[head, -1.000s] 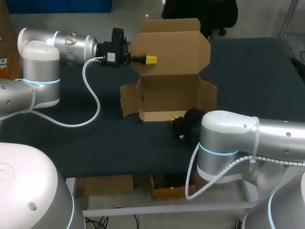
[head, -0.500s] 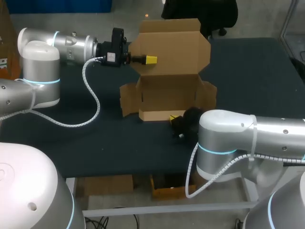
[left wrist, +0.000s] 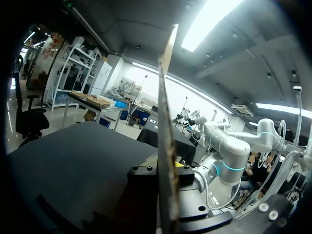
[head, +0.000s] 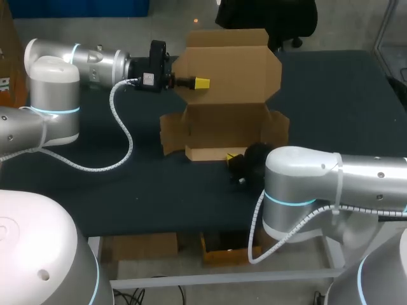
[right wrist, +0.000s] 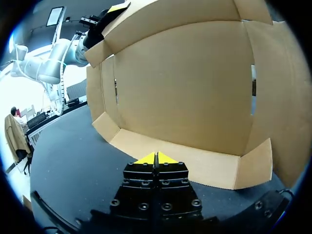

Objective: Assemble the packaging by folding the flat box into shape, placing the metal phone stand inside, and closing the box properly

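Left jaws, at the table's eleven o'clock, clamp the nine o'clock edge of the upright lid; the plain brown cardboard box, half-formed with side flaps splayed, stands mid-table. It looks light and easily creased, best gripped on panel edges near folds; right jaws, pressed together empty, sit at its six o'clock.
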You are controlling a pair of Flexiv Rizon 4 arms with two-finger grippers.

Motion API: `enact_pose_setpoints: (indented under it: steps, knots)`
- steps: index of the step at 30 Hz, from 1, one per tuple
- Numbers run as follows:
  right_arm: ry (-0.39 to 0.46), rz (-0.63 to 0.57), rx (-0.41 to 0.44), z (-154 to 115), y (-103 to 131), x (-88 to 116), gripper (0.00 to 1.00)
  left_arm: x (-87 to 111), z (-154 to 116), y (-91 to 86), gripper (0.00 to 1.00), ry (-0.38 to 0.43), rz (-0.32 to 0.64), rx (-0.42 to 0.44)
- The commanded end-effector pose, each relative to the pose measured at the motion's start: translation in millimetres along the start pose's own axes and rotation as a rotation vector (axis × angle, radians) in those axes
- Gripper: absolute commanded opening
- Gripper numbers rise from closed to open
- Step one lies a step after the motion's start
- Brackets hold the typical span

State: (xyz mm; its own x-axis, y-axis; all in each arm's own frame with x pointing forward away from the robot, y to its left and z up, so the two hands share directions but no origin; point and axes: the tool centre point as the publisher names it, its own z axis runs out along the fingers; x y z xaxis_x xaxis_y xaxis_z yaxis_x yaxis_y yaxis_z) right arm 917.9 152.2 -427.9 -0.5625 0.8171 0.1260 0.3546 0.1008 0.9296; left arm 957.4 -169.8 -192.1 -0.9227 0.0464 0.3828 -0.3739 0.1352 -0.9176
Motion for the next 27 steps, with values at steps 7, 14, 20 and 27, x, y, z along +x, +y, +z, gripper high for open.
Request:
enact_pose_setpoints:
  steps: [7,14,20,27]
  knots:
    - [0.004,0.001,0.003,7,-3,1,0.0,4.8,2,16.3,0.0,0.008,-0.012,0.0]
    - [0.008,0.0,0.006,8,-3,2,0.0,-0.6,3,23.3,0.0,0.012,-0.028,-0.005]
    - [0.008,-0.001,0.007,8,-3,2,0.0,-1.6,4,27.1,0.0,0.02,-0.034,-0.004]
    - [0.011,-0.003,0.009,9,-3,2,0.0,-6.8,5,32.6,0.0,0.027,-0.046,-0.002]
